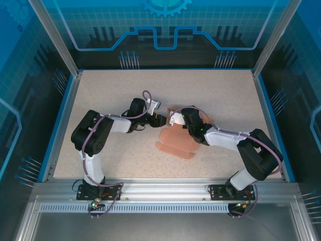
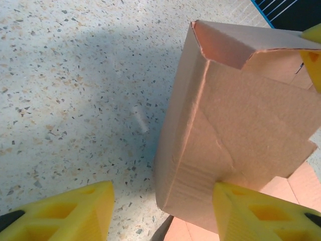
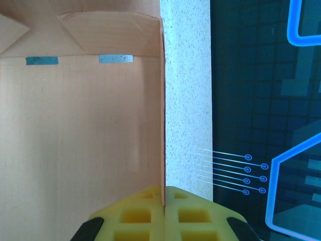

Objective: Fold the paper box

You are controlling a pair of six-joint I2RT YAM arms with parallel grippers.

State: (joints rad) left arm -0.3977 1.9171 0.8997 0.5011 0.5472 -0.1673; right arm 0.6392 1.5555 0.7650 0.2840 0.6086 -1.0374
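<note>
Mid-fold, the right jaws pinch the box's (image 2: 235, 130) upright wall, and the left jaws, half-wide around its corner, should probably close next.

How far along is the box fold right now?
Done: one wall of the box stands upright, its corner flap creased. In hand: the right hand is shut on a wall's edge; the left hand is open beside the wall. Left: other flaps lie flat on the table; nothing closed yet.
</note>
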